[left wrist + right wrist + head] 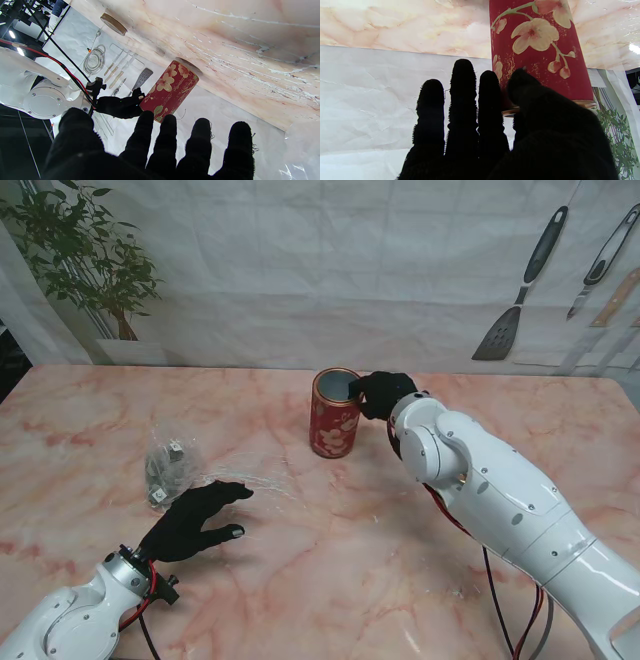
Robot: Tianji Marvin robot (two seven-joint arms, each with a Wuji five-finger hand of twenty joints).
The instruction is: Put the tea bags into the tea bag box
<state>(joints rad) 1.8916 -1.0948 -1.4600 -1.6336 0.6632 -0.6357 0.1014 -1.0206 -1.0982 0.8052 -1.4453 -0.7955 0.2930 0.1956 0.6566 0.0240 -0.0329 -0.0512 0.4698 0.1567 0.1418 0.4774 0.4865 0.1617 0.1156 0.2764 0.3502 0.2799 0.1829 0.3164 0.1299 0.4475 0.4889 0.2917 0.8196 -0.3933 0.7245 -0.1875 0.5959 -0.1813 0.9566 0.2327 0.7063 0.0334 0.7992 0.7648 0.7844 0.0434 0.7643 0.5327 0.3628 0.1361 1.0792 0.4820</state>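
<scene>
Two hands: our right hand is steadying the tin at its rim; our left hand is hovering open beside the bagged tea bags.

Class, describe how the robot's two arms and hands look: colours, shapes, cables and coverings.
Both arms are glossy white with rounded, bulbous joint housings and small round screw caps. The left hand and right hand are five-fingered, covered in fuzzy black knit gloves. Red and black cables run along each wrist, and more trail beneath the right arm.
</scene>
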